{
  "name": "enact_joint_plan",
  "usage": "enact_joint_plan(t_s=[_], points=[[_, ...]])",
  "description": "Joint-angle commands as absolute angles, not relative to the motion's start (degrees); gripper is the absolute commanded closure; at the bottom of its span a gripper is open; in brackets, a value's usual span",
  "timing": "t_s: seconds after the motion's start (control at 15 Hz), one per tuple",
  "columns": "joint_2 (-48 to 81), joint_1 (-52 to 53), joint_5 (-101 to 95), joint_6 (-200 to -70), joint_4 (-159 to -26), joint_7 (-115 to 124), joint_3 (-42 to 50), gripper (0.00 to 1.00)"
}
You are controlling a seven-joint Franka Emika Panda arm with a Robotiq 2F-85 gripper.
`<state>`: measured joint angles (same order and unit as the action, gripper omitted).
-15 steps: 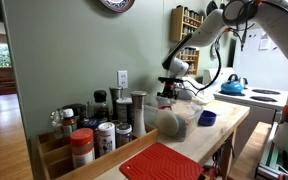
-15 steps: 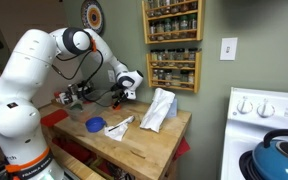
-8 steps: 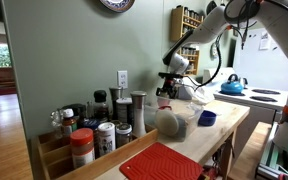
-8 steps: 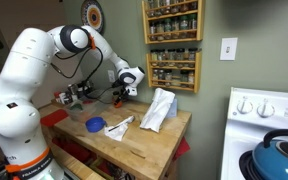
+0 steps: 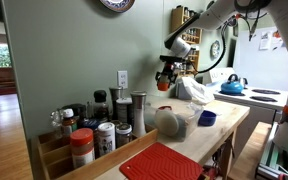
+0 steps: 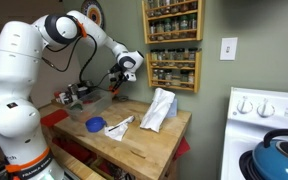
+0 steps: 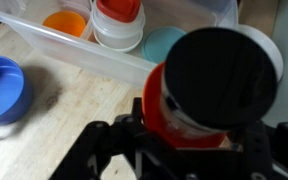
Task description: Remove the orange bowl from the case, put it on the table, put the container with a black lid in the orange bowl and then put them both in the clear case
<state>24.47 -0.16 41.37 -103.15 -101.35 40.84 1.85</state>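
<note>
Gripper (image 5: 165, 78) first: you have it up in the air over the far end of the wooden tabletop (image 5: 220, 130), well clear of the surface. Its fingers are closed on the container with a black lid (image 7: 219, 70). In the wrist view that container fills the middle and right of the picture. Its round black lid faces the camera and an orange-red body shows under the lid's left edge. The dark fingers (image 7: 104, 150) reach in from the bottom on either side of it. In an exterior view the same container (image 5: 162, 87) shows only as a small orange shape hanging just under the gripper.

Below your hold, the clear case (image 7: 79, 48) sits on the tabletop and runs across the top of the wrist view. The orange bowl (image 7: 66, 22) lies inside the case, toward its left end. Just right of the bowl, also in the case, stands a white tub with a red top (image 7: 119, 22). Right of that is a pale teal round piece (image 7: 162, 45), partly hidden behind the held container; whether it sits inside the case cannot be told.

A blue cup (image 7: 2, 90) stands on the tabletop outside the case, at the left edge of the wrist view and apart from the case wall. In an exterior view a crumpled white cloth (image 6: 159, 108) lies on the tabletop to the right of the gripper.
</note>
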Motion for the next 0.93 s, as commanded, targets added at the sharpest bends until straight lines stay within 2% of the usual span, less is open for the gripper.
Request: enact_joint_plan(t_s=[0.0,0.67,0.73,0.87], points=[[23.9,1.1,41.2,-97.5,-98.4,41.9,0.2,0.51],[29.9,8.0,41.6,-95.4,-93.9,49.5,-4.1,0.51],[28.0,7.9,41.5,-97.5,-96.1,48.1,-3.7,0.26],[29.1,8.5,41.5,-97.5,-95.7,48.3,-4.0,0.26]])
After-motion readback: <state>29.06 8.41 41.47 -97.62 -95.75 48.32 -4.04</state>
